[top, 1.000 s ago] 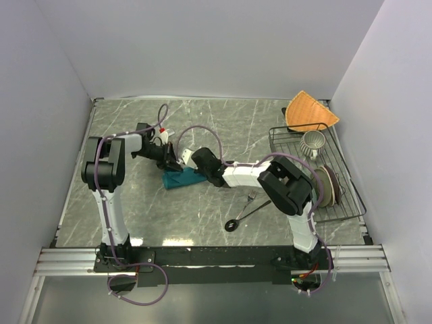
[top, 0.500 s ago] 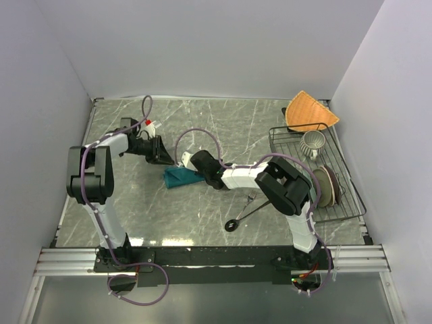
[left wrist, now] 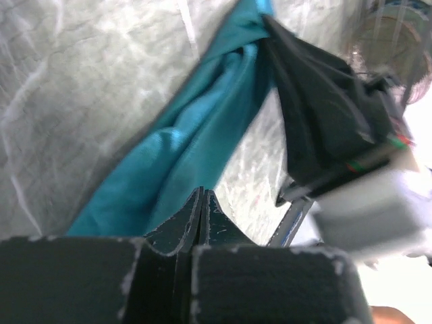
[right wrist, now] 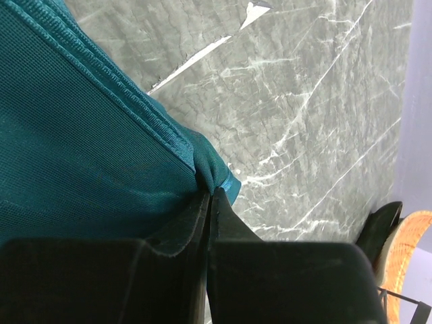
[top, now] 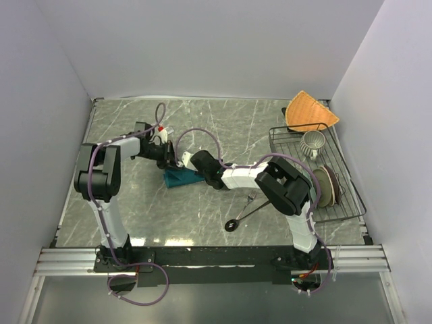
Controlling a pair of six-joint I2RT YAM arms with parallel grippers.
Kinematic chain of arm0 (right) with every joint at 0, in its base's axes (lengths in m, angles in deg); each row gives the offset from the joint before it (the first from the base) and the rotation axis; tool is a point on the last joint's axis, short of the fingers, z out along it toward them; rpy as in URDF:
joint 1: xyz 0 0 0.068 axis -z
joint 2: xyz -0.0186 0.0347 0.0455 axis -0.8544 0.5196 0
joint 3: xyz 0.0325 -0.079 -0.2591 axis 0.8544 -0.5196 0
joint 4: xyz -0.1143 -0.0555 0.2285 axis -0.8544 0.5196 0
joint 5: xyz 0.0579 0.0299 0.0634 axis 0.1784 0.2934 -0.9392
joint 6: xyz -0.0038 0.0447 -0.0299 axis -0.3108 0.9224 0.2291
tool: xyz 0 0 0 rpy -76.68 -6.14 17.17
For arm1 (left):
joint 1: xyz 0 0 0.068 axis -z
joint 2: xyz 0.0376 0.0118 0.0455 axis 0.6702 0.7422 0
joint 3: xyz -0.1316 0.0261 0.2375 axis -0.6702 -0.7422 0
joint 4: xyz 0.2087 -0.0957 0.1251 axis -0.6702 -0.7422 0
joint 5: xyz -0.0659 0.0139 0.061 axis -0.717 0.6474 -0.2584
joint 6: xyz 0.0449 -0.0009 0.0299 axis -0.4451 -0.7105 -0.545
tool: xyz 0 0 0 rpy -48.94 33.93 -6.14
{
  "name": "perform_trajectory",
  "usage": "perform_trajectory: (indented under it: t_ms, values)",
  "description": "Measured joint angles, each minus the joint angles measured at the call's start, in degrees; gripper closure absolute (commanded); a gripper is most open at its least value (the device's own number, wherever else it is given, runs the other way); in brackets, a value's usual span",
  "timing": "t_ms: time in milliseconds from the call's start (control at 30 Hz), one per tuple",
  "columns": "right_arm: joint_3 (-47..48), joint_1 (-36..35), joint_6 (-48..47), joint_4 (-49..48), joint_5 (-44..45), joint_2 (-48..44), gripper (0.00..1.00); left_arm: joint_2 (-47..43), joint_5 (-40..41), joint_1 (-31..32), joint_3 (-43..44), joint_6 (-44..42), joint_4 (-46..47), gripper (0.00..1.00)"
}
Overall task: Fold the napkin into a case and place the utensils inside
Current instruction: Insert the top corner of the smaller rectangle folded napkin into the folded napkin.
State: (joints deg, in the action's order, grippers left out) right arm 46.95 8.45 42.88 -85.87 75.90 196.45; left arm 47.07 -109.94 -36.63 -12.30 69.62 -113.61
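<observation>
Napkin [top: 179, 178] pinched by right end effector [right wrist: 208, 194], arm stretched leftward.

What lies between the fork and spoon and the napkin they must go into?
Nothing visible: bare table separates the fork and spoon from the napkin, though the right arm hangs beside that path.

The left gripper [top: 167, 152] has been withdrawn from the napkin [top: 179, 177] toward the rear left, then returned part of the way. It is now positioned just behind the cloth's left end. The left arm [top: 101, 169] elbow has been swung outward and partly brought back. The jaws were parted briefly and are pressed together again. The right arm [top: 283, 189] elbow has been shifted slightly left.
</observation>
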Motion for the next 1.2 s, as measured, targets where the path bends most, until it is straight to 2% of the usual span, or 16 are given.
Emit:
perform_trajectory:
  t_ms: [33,100,133,233,267,367,400,433,633,767,867,900,967,1100,1200]
  values:
    - [0.0,0.0,0.26,0.04,0.02,0.02,0.92,0.98,0.31,0.37,0.22,0.26,0.13,0.99]
    - [0.09,0.0,1.11,0.37,0.04,0.0,0.85,2.91,1.03,0.63,0.63,0.33,0.02,0.99]
    - [0.26,0.0,1.6,0.87,0.04,0.0,0.76,4.04,1.75,0.63,0.79,0.35,-0.04,0.99]
    - [1.73,0.02,3.41,3.3,-0.35,0.0,0.59,6.32,2.21,0.5,0.81,1.03,-0.37,0.99]
    - [2.29,0.02,4.0,4.04,-0.46,0.0,0.55,6.43,2.1,0.39,0.81,1.36,-0.42,0.99]
    - [4.37,0.15,5.92,6.97,-1.25,-0.13,0.52,6.43,2.19,0.39,0.81,1.62,-0.42,0.99]
    - [4.94,0.26,6.54,7.93,-1.7,-0.2,0.45,6.43,2.21,0.39,0.79,1.7,-0.42,0.99]
    - [5.66,0.39,7.37,9.29,-2.29,-0.26,0.44,6.43,2.25,0.39,0.81,1.79,-0.42,0.99]
    - [10.32,0.92,11.87,17.59,-6.29,-0.46,0.43,6.45,2.32,0.39,0.81,1.77,-0.44,0.99]
    - [14.34,1.7,15.19,23.61,-9.88,-0.5,0.47,6.45,2.36,0.39,0.81,1.75,-0.46,0.99]
    - [18.05,3.61,18.25,27.54,-13.16,-0.59,0.55,6.45,2.36,0.39,0.81,1.73,-0.48,0.99]
    - [19.1,4.57,19.45,28.46,-14.51,-0.72,0.62,6.45,2.36,0.39,0.81,1.73,-0.48,0.99]
    - [20.44,6.64,21.92,30.01,-17.53,-1.4,0.69,6.49,2.36,0.39,0.87,1.66,-0.52,0.99]
    - [19.8,10.49,28.28,31.19,-24.02,-4.17,0.72,6.78,2.34,0.39,1.36,1.55,-1.2,0.99]
    - [14.21,12.83,32.17,27.63,-26.99,-8.59,0.76,6.84,2.36,0.39,1.51,1.53,-1.44,0.99]
